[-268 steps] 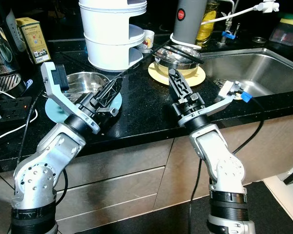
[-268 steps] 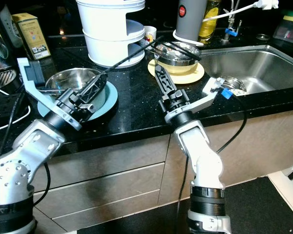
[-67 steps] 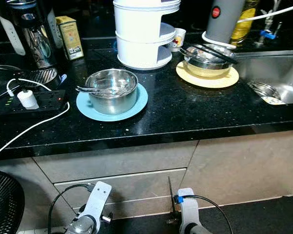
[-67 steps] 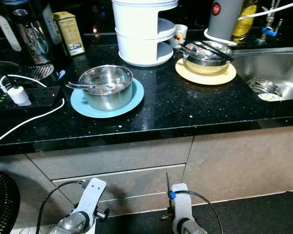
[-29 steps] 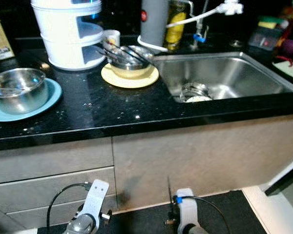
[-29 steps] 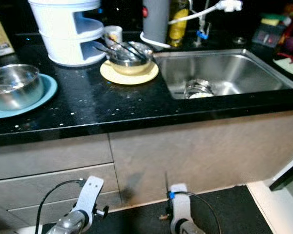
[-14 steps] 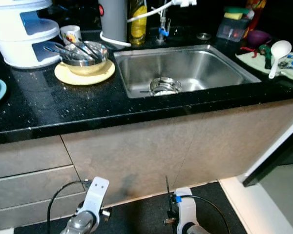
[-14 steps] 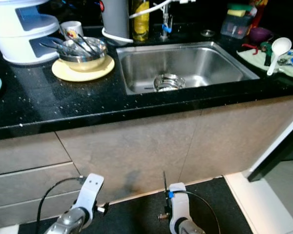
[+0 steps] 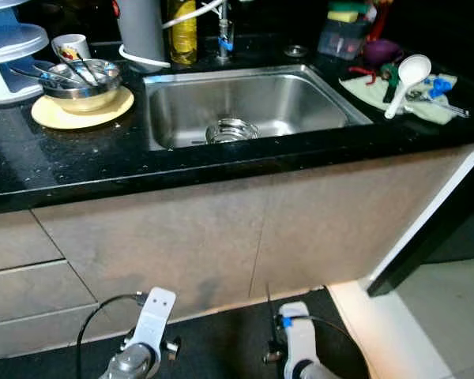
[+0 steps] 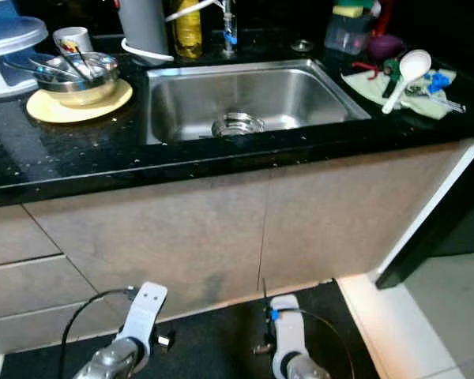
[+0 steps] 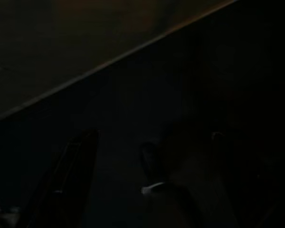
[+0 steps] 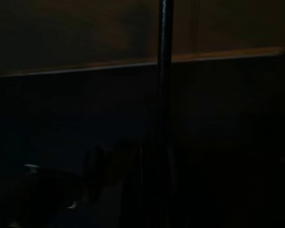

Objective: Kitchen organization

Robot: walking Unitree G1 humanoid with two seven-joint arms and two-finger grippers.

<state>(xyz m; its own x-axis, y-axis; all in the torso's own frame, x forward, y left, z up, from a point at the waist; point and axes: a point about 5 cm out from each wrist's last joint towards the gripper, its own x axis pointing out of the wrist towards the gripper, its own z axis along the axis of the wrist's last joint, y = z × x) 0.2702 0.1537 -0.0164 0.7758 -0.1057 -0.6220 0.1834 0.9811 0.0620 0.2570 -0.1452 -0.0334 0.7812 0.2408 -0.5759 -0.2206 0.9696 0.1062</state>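
Below, both arms hang idle; wrist views too dark to tell either end effector's state; sink (image 9: pixel 245 110) basin in plain view.

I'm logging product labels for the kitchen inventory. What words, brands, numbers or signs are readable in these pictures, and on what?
No text can be read here.
Mug: a coloured print on its side, too small to read.
Yellow bottle: no legible label.
Grey jug: no readable marking.
Clear box: nothing legible.
Wrist views: too dark for any writing.
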